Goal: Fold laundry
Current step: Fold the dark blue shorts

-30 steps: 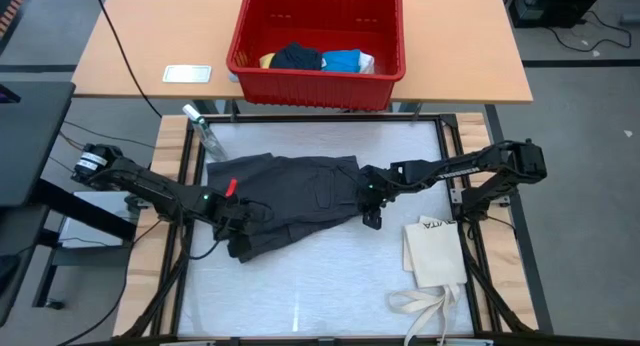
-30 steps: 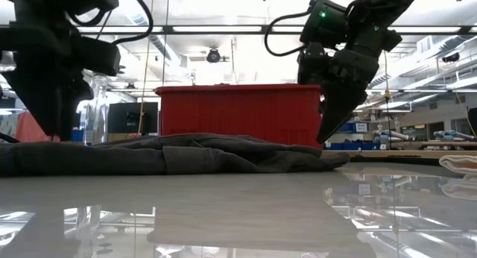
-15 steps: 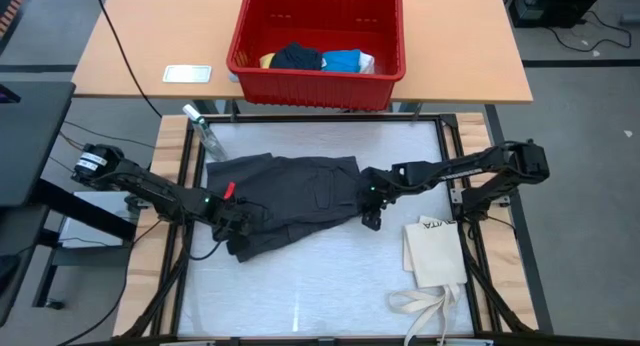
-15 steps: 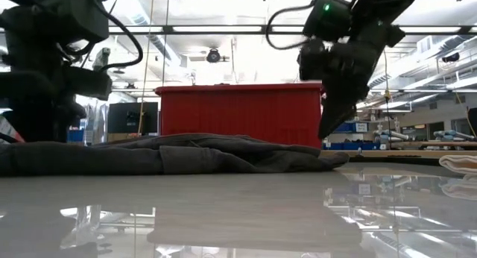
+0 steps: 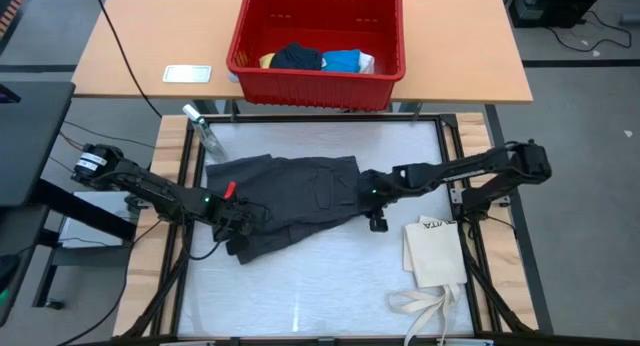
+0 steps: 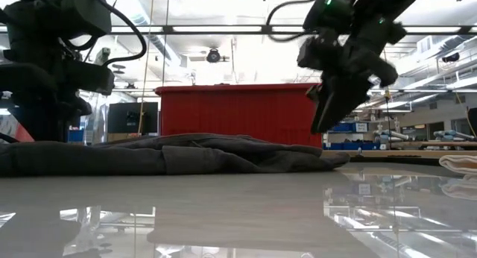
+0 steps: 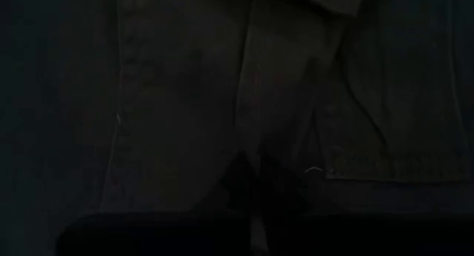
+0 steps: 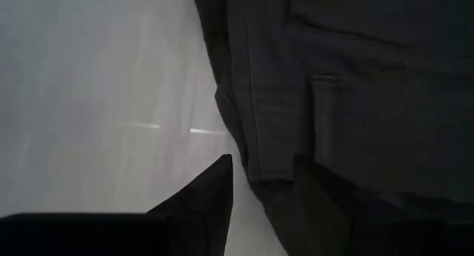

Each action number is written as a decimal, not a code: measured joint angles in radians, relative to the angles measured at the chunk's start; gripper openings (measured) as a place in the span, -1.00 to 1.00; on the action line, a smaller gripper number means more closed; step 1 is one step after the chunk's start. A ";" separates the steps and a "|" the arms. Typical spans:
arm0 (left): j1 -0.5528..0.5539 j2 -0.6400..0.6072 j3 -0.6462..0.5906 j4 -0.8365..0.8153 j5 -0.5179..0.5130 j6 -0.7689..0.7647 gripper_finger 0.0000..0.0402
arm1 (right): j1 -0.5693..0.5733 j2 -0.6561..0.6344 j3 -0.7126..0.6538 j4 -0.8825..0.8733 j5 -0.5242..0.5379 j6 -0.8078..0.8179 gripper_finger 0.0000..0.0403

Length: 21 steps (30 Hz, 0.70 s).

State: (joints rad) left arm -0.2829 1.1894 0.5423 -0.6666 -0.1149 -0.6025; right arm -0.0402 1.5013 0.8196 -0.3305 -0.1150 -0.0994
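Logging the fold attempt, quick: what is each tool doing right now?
Left tool: shut on the dark grey cargo shorts, at their left end.
Right tool: open, fingers astride the shorts' right edge, not clamped.

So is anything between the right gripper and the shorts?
Nothing visible. The right gripper hangs open just above the shorts' right edge, one finger over cloth, one over bare table. The left gripper is shut on the shorts' left end.
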 joint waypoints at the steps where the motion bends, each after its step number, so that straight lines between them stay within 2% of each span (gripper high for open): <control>1: 0.000 0.000 0.000 0.000 0.000 -0.006 -0.94 | 0.002 0.023 0.000 0.016 -0.001 -0.002 -0.27; 8: 0.000 0.000 0.000 0.001 0.004 -0.037 -0.95 | -0.001 0.086 0.000 0.065 0.019 0.010 -0.45; 14: 0.000 0.000 0.000 0.002 0.004 -0.038 -0.95 | -0.034 0.088 0.000 0.066 0.028 -0.002 -0.91; 21: 0.000 0.000 0.002 0.000 0.005 -0.078 -0.95 | -0.063 0.094 0.000 0.059 0.013 0.033 -0.97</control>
State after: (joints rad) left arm -0.2826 1.1892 0.5447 -0.6665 -0.1098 -0.6805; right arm -0.1034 1.5951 0.8196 -0.2712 -0.1025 -0.0669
